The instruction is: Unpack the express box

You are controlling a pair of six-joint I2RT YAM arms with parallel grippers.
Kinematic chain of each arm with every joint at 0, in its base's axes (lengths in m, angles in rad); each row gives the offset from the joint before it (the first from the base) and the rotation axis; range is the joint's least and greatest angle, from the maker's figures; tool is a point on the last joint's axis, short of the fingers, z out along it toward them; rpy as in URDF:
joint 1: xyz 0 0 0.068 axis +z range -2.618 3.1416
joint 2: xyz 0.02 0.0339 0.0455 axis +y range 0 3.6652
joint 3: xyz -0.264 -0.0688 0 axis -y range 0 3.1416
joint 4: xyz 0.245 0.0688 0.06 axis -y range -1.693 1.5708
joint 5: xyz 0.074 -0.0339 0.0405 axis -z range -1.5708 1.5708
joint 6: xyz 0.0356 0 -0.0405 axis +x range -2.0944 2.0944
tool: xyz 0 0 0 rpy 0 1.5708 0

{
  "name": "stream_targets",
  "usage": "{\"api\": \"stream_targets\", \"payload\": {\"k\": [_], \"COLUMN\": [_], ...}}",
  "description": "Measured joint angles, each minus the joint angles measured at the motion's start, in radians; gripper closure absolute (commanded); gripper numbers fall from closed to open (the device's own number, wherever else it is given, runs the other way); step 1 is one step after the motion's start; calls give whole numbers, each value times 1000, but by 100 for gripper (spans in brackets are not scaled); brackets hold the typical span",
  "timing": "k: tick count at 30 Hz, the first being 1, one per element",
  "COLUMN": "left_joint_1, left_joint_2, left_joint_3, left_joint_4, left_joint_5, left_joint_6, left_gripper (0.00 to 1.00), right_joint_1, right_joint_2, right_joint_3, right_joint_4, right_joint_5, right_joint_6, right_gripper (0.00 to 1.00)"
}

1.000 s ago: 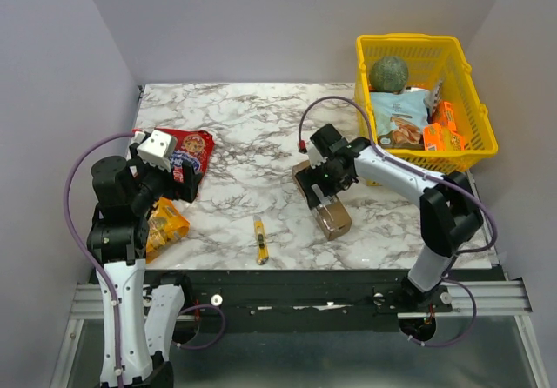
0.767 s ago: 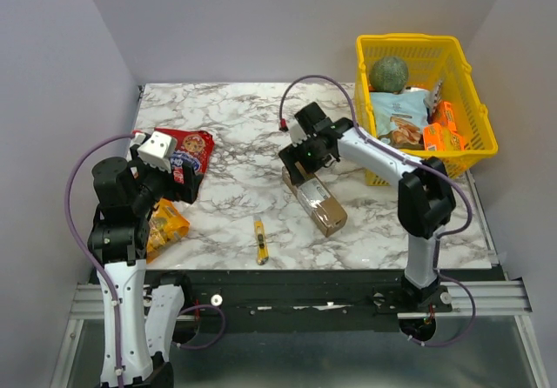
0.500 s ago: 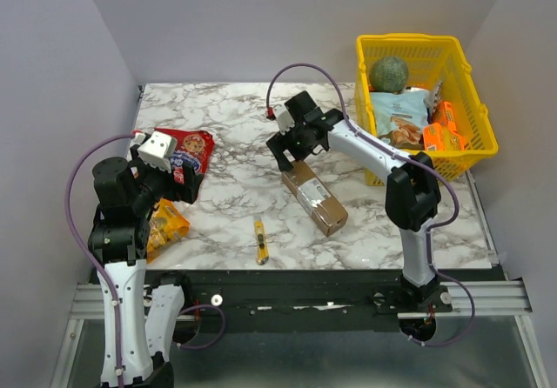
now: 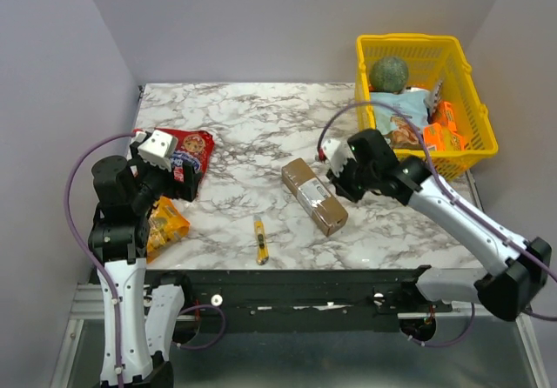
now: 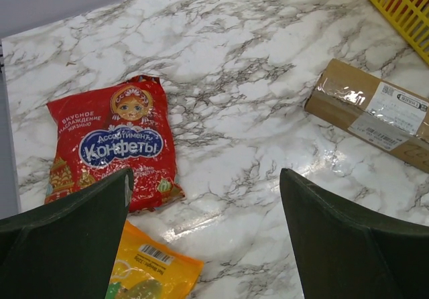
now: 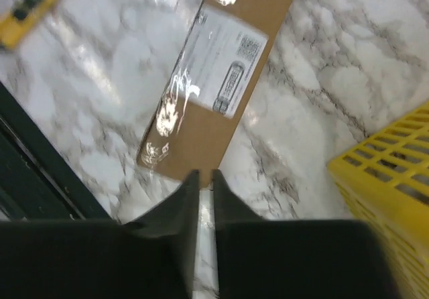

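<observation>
white-and-black arms (image 4: 461, 214), purple cables (image 4: 68, 198), dark fingers (image 5: 67, 245)

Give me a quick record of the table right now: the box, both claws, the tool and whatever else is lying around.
box: flat on the table, closed, label up
right claw: shut, empty, right beside the box
left claw: open, empty, above the bags at the left
yellow cutter: near the front edge, apart from the box
red sweets bag: flat, left side
orange bag: in front of the red one
yellow basket: far right corner, holding snacks
</observation>
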Motion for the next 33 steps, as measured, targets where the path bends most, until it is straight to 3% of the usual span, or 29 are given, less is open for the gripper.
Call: {"api": "stream_targets", "payload": {"k": [4, 10, 16, 22, 27, 29, 30, 33], "left_joint_1": [0, 0, 1, 3, 3, 3, 3, 3], "left_joint_2": [19, 54, 68, 66, 58, 52, 47, 35], "left_joint_3": [0, 0, 0, 0, 0, 0, 0, 0], "left_joint_4": [16, 42, 54, 52, 50, 42, 33, 10], "left_joint_5": [-3, -4, -5, -5, -5, -5, -5, -3], "left_joint_6": [33, 51, 51, 51, 54, 60, 63, 68], "left_gripper": [1, 1, 1, 1, 1, 1, 1, 1], "right_joint_1": [2, 3, 3, 3, 3, 3, 3, 3], "right_joint_2": [-129, -134, -71, 68, 86, 68, 53, 11], "right_joint_3": [-230, -470, -458, -321, -256, -244, -237, -165], "right_joint_4": [-39, -23, 93, 201, 225, 220, 204, 131], "right_joint_5": [-14, 3, 11, 11, 31, 72, 92, 106], "right_joint_6": [-84, -212, -263, -278, -275, -260, -248, -185], "right_gripper": [100, 99, 99, 99, 99, 93, 71, 53]}}
